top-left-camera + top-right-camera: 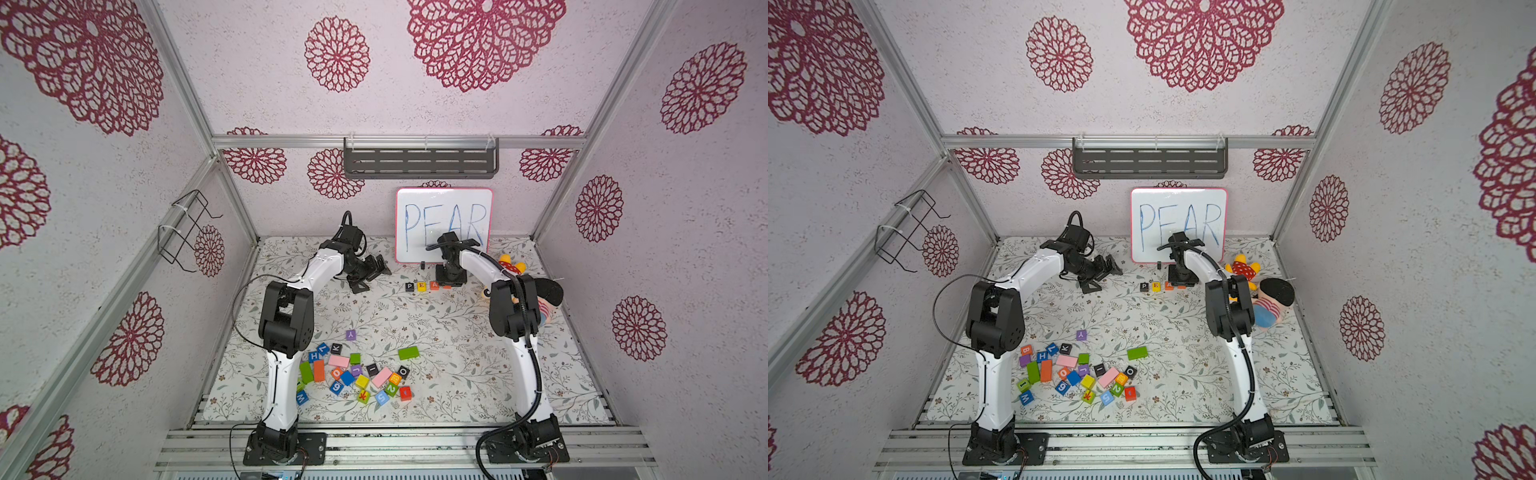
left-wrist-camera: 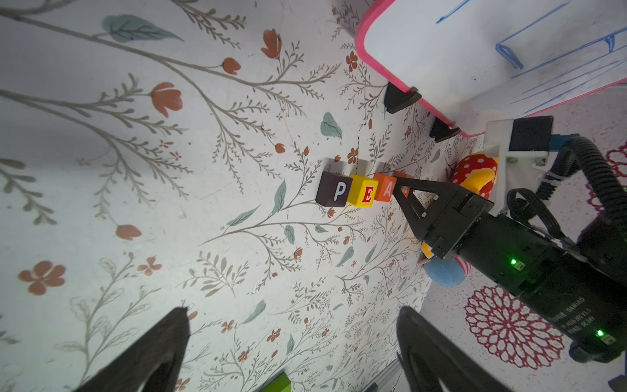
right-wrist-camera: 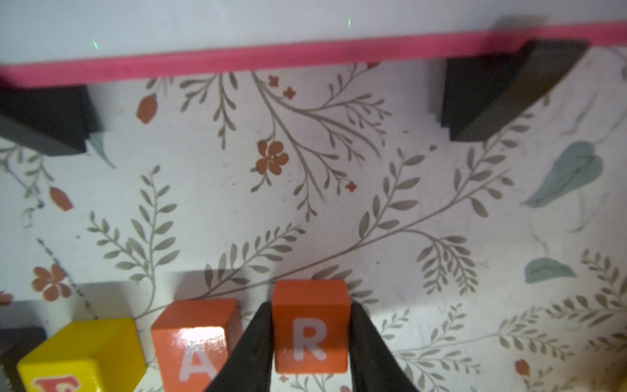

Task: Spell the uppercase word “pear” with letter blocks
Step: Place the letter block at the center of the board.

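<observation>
Near the whiteboard, three letter blocks stand in a row in both top views: black P [image 1: 409,286], yellow E [image 1: 422,286] and orange-red A [image 1: 434,285]. The orange-red R [image 3: 310,325] sits on the mat just past the A [image 3: 196,342]. My right gripper [image 3: 311,305] is opening around the R, one finger against each side. The left wrist view shows P [image 2: 334,190], E [image 2: 363,195] and A [image 2: 385,188], with the R mostly hidden behind the right gripper [image 2: 402,186]. My left gripper [image 2: 293,310] hangs open and empty, left of the row.
The whiteboard [image 1: 444,224] reading PEAR stands on black feet [image 3: 502,91] right behind the row. A pile of other coloured blocks [image 1: 353,374] lies at the front of the mat. Plush toys [image 1: 540,299] lie beside the right arm.
</observation>
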Available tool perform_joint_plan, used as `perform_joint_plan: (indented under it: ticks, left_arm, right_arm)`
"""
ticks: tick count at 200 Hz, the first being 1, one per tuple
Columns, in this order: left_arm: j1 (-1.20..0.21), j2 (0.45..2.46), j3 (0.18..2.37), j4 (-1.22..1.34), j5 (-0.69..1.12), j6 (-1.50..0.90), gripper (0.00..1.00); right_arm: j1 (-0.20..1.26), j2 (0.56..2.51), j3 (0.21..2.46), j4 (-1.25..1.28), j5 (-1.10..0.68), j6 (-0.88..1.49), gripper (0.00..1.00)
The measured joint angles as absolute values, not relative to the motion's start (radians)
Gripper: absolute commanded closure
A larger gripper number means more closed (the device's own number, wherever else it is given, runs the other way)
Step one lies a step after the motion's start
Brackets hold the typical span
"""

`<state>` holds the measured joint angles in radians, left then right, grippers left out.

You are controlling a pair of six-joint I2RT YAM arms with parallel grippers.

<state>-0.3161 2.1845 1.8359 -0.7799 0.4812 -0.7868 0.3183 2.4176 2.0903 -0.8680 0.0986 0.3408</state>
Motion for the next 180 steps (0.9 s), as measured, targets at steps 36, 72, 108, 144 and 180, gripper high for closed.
perform_joint_plan:
  ticks: [36, 72, 108, 144, 180]
  left_arm:
    - [-0.316, 2.184, 1.833, -0.778, 0.481, -0.787, 0.02]
    - [-0.316, 2.184, 1.833, -0.775, 0.482, -0.787, 0.02]
    - [-0.309, 2.162, 1.805, -0.757, 0.474, -0.78, 0.02]
    - [-0.281, 2.006, 1.586, -0.646, 0.429, -0.761, 0.02]
    - [-0.231, 1.822, 1.386, -0.525, 0.353, -0.73, 0.02]
  right_arm:
    - [0.318, 2.418, 2.098, -0.884, 0.097, 0.341, 0.57]
    - [0.318, 2.418, 2.138, -0.897, 0.097, 0.341, 0.55]
    - [0.32, 2.379, 2.072, -0.827, 0.117, 0.333, 0.5]
    - [0.345, 2.086, 1.555, -0.449, 0.211, 0.284, 0.42]
    - [0.394, 1.857, 1.198, -0.019, 0.269, 0.187, 0.37]
